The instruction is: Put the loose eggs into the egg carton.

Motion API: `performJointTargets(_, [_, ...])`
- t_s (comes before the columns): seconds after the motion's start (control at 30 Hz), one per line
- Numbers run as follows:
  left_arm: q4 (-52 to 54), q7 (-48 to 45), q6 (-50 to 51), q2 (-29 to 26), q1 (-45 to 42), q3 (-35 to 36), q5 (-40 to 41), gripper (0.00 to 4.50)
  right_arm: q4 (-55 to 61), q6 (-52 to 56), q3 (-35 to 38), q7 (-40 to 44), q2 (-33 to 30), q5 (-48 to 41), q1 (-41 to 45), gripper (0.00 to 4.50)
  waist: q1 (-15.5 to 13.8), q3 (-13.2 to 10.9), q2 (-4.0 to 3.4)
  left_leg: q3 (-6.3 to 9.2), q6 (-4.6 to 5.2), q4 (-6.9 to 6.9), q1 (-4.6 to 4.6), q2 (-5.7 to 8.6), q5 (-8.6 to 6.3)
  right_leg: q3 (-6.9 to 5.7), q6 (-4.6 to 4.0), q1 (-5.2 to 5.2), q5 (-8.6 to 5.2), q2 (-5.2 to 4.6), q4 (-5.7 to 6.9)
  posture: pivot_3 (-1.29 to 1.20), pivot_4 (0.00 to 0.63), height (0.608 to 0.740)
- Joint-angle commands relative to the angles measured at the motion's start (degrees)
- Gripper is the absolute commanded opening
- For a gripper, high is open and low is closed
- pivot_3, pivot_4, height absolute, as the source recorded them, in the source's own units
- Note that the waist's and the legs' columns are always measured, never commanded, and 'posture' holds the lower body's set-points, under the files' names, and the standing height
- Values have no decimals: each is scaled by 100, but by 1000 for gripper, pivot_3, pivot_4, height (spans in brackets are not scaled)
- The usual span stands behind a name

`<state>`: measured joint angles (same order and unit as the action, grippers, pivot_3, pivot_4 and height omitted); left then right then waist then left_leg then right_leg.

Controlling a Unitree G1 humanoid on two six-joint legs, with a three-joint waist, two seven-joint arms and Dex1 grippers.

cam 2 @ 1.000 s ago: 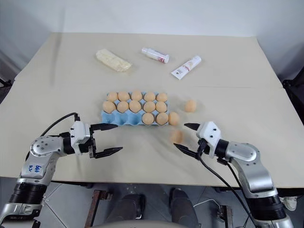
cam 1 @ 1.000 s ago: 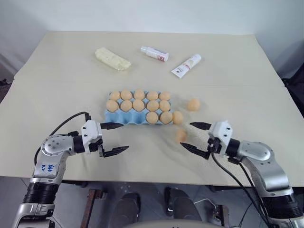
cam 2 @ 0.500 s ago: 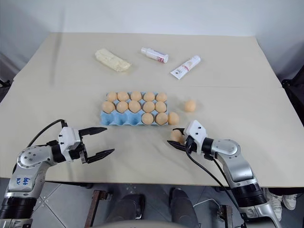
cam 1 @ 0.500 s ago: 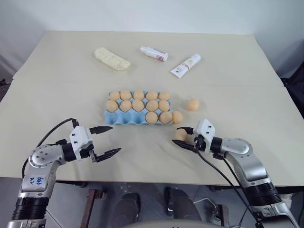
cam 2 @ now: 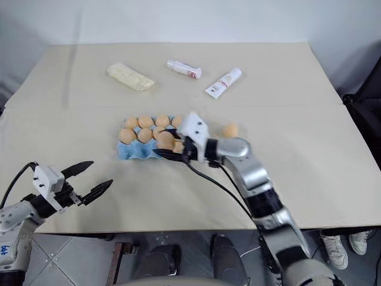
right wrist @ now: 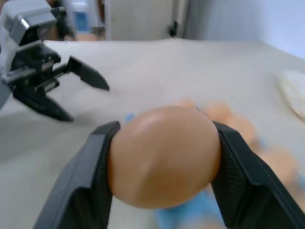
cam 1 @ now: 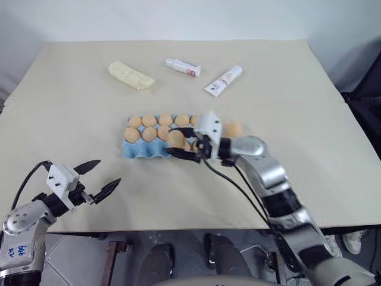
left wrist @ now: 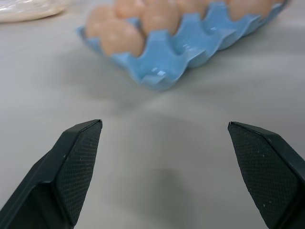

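Note:
The light blue egg carton (cam 1: 138, 152) lies mid-table with tan eggs in its cups. My right gripper (cam 1: 178, 142) hovers over the carton's near right part, shut on one loose egg (right wrist: 162, 155) that sits squarely between its fingers (right wrist: 97, 176). Another loose egg (cam 2: 231, 130) rests on the table right of the carton, just behind my right arm. My left gripper (cam 1: 96, 176) is open and holds nothing; it hangs low near the table's front left edge, well short of the carton (left wrist: 190, 43). It also shows in the right wrist view as the left gripper (right wrist: 71, 90).
At the back of the table lie a pale yellow packet (cam 1: 131, 75) and two white tubes (cam 1: 183, 67) (cam 1: 224, 81). The table's front edge runs close on the near side of my left gripper.
My right gripper shut on a loose egg, rose and swung left over the carton. My left arm drew back to the left, still open. The camera view shifted too.

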<state>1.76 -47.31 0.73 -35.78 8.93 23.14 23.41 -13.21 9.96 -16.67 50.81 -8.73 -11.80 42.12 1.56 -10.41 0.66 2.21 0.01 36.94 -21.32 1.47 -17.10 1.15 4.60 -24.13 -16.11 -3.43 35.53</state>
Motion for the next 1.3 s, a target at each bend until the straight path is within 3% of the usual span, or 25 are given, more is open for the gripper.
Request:
performJointTargets(0.03, [359, 133, -44, 95, 142, 168, 129, 4500, -958, -845, 71, -295, 277, 334, 335, 2303, -15, 0, 0, 0, -1, 1, -6, 3, -1, -1, 0, -4, 0, -3, -1, 0, 150, 740])
performJointTargets(0.07, [429, 149, -32, 117, 190, 168, 134, 4500, -1169, -1007, 68, -309, 337, 400, 408, 2303, -12, 1, 2, 0, 1, 2, -14, 7, -2, -2, 0, -9, 0, -7, -2, 0, 150, 740])
performJointTargets(0.27, [703, 229, 100, 145, 261, 194, 182, 4500, -1183, -1186, 94, 109, 293, 315, 294, 4369, 22, 3, 4, -6, 3, -4, -34, 10, -12, -1, 1, -38, 1, -6, 2, 0, 150, 740])
performJointTargets(0.3, [722, 236, 118, 141, 257, 194, 189, 4500, -1125, -1180, 102, 154, 266, 306, 262, 4468, 30, 3, 4, -7, 1, -4, -34, 7, -13, -2, 0, -39, 0, -4, 1, 0, 150, 740])
performJointTargets(0.43, [818, 199, 185, 104, 130, 66, 202, 4500, -391, -1015, 226, 350, -15, 138, -20, 4468, 22, 2, 4, -10, -2, -3, -34, 1, -12, -1, 0, -39, 0, 0, 1, 0, 150, 740])
performJointTargets(0.53, [954, 136, 284, 84, -156, -240, 155, 4500, 722, -748, 550, 560, -606, -213, -599, 4468, -30, 2, 3, -10, -2, 5, -34, 1, -11, -1, 0, -36, 0, 0, 4, 0, 150, 740])
performJointTargets(0.8, [926, -376, 509, 28, -1067, -1181, 117, 4500, 2369, -252, 2106, -101, -2099, -435, -2742, 4468, -152, 2, 3, -5, -2, 5, -34, 2, -10, -8, 1, -22, 0, -3, -13, 0, 150, 740])
performJointTargets(1.07, [420, -905, 413, -7, -1756, -1560, 59, 4500, 2035, -1076, 3348, -1095, -2134, -167, -4363, 4468, -127, 2, 3, -53, -4, 4, -1, -17, -10, 37, 2, -20, 1, 25, 11, 0, 150, 740])
performJointTargets(1.3, [-18, -1042, 276, -36, -2049, -1543, -13, 4500, 1766, -1229, 3271, -1323, -2077, -155, -4365, 4468, -69, 1, 3, -106, 14, 16, 19, -16, -1, 91, 28, -13, 22, 27, 14, 0, 150, 740])
